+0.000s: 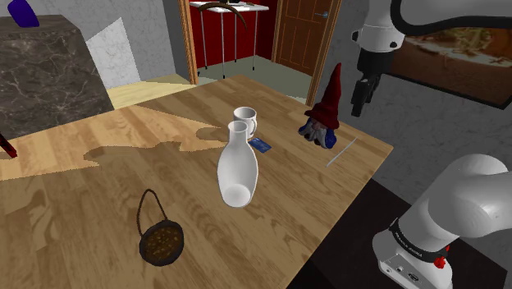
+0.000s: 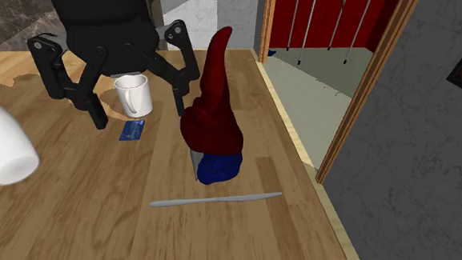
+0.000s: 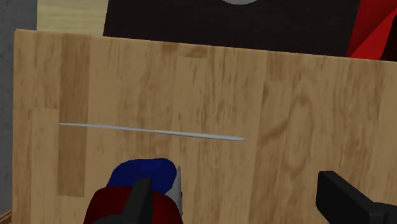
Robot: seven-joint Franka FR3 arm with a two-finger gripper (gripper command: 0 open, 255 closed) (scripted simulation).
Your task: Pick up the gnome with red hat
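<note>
Approach step, judged: nothing grasped yet. Gripper (image 1: 359, 103) hangs over the wooden table (image 1: 98, 205) with both black fingers spread wide and nothing between them.

Gnome (image 1: 322, 115) with the tall red hat and blue body stands on the table just beside the gripper, off to one side of it. In the wrist view the gnome (image 3: 145, 170) sits at one finger (image 3: 141, 198), partly hidden by it. The other finger (image 3: 347, 200) is over bare wood, well apart from the gnome. So the gnome is not inside the jaw gap. Fingers look clear of it, no contact visible.

Thin grey rod (image 3: 153, 131) lies flat on the table ahead of the fingertips, past the gnome and apart from it. White mug (image 1: 244, 117), blue card (image 1: 262, 145) and white vase (image 1: 237, 168) are on the same side of the gnome as the gripper. Dark basket (image 1: 160, 242) is far off.

Next move, judged: shift sideways toward the gnome until it is centred between the fingers. Then drop low enough to take the body or the wide lower hat, not the thin tip. Then close and lift. The hat tapers, so a high grip could slip. Coming in off-centre could knock the gnome over with that near finger.
</note>
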